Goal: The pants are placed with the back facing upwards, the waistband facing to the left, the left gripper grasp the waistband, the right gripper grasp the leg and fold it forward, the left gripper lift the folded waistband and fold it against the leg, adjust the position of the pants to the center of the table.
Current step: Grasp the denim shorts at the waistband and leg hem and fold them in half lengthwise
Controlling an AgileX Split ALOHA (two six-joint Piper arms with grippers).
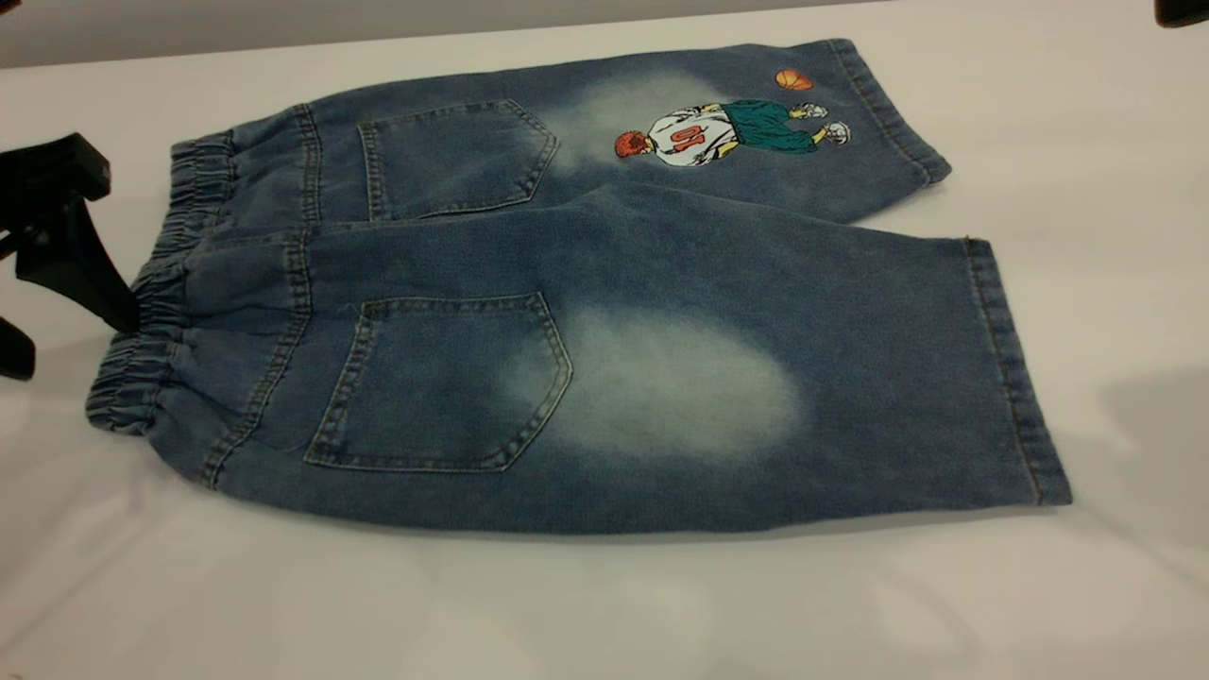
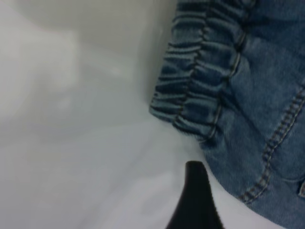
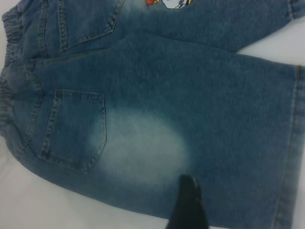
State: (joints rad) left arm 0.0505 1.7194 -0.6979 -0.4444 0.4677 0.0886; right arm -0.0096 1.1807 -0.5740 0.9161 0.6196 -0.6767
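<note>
Left gripper (image 1: pixel 123 312) sits above the waistband (image 1: pixel 156 312) edge, not touching it; we can't tell if it's clenched or released. Right gripper (image 3: pixel 189 200) hangs above the near leg (image 1: pixel 756 378), pads hidden, state unclear too. Pants (image 1: pixel 604 312) lie flat on the white bench (image 1: pixel 604 604), back pockets up, waistband to the left, legs to the right. Far leg (image 1: pixel 756 123) has a basketball player print (image 1: pixel 727 132).
</note>
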